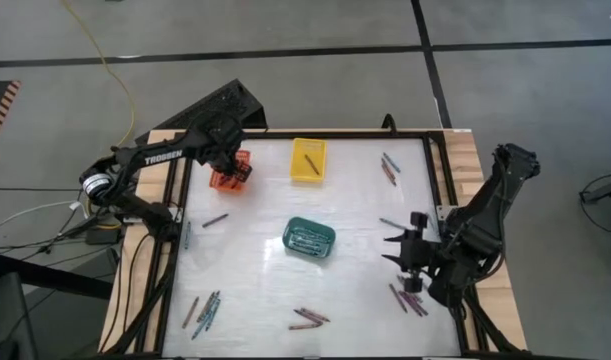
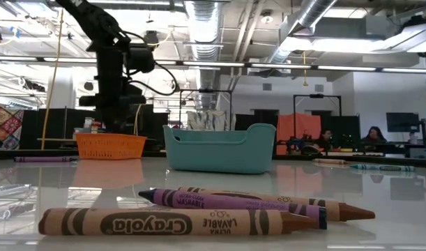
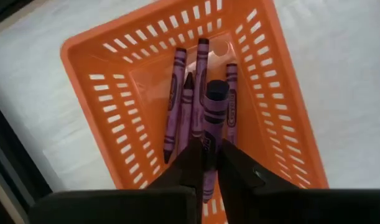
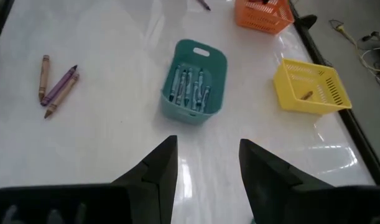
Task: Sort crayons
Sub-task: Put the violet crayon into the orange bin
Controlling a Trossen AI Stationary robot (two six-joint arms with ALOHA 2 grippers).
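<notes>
Purple crayon [image 3: 209, 124] in left claw [image 3: 207, 163] above orange basket [image 3: 93, 62]

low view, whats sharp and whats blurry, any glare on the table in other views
Low view: the near crayons are sharp, the teal basket and room behind softer, the table mirror-like. Right wrist view: bright glare streaks on the table near the yellow basket.

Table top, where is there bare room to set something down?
Bare patches: between the orange basket and the green basket, and between the yellow basket and the right gripper. Crowded: the near edge, where crayons lie in clusters.
</notes>
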